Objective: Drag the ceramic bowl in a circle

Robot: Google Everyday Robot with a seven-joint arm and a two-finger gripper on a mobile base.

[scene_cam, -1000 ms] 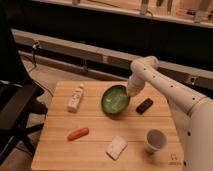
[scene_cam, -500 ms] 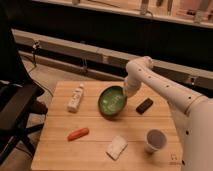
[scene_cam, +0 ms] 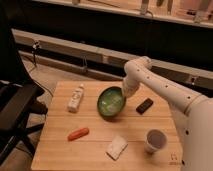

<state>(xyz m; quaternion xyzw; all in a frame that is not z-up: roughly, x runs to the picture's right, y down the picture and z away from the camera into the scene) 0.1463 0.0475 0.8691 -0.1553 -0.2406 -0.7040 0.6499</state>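
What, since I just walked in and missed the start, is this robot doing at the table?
The robot's arm reaches over the wooden table, its hand at the right rim of the green ceramic bowl, apparently to drag it. The bowl sits mid-table. A white bottle, orange item, white packet, paper cup and small black object lie around it, apart from it.

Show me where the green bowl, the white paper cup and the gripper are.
ceramic bowl (scene_cam: 110,103), camera view, pale inside of the bowl.
paper cup (scene_cam: 154,142), camera view, its white side wall.
gripper (scene_cam: 125,93), camera view, tip at the bowl's right rim.
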